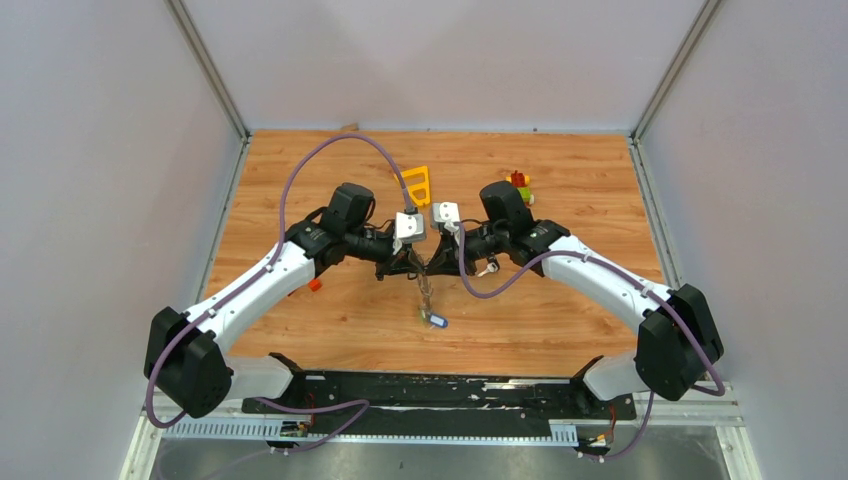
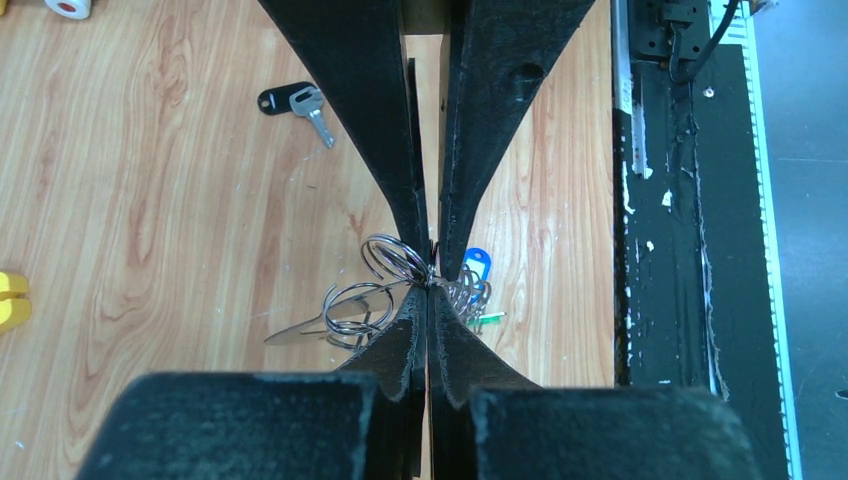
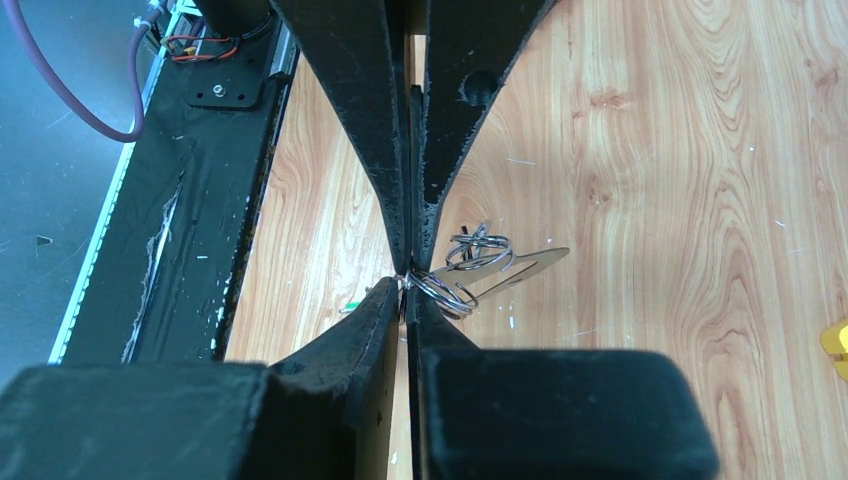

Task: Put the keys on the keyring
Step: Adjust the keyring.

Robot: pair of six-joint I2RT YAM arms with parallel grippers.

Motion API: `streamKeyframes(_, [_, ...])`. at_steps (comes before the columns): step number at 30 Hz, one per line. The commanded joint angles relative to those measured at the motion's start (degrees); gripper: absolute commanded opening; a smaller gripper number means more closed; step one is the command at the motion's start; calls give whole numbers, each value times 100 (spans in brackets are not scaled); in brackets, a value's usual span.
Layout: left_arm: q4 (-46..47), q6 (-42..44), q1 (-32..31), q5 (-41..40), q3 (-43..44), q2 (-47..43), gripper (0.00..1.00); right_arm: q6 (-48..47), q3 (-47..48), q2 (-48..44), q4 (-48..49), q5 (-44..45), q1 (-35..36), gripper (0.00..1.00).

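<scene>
My left gripper and right gripper meet tip to tip above the table's middle. Both are shut on a tangle of thin wire rings. In the left wrist view my left gripper pinches the tangle against the right arm's fingers. A flat silver keyring loop hangs on one side, and the blue-tagged key and green-tagged key on the other. The right wrist view shows my right gripper, the rings and the silver loop. A black-tagged key lies apart on the wood.
A yellow plastic triangle frame and a red-green-yellow toy block figure stand behind the grippers. A small red object lies by the left arm. The black base plate runs along the near edge. Grey walls close in three sides.
</scene>
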Motion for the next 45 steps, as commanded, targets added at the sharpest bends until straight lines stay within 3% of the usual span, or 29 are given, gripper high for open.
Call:
streamKeyframes(1, [244,-24,-23,169,-2,-86,0,21,206,-68,225,-108,45,6])
streamKeyframes(4, [236,-15,-20,149,-3,-81,0,-13,206,-114,204,-101,47,0])
streamKeyframes(9, [209,5,-17,130,70,-108,0,18,185,-290,247,-49,-12,0])
streamKeyframes(17, [170,145,283,306,291,-193,31,571,41,-594,736,-252,-246,0])
streamKeyframes(20, [255,188,376,448,288,-271,36,807,-40,-667,971,-357,-328,0])
streamKeyframes(29, [1615,-155,388,977,-298,-639,36,1919,-344,-663,2101,-651,-560,0])
streamKeyframes(45, [2289,-584,447,1148,-429,-618,30,3453,-629,-624,3806,-953,-758,0])
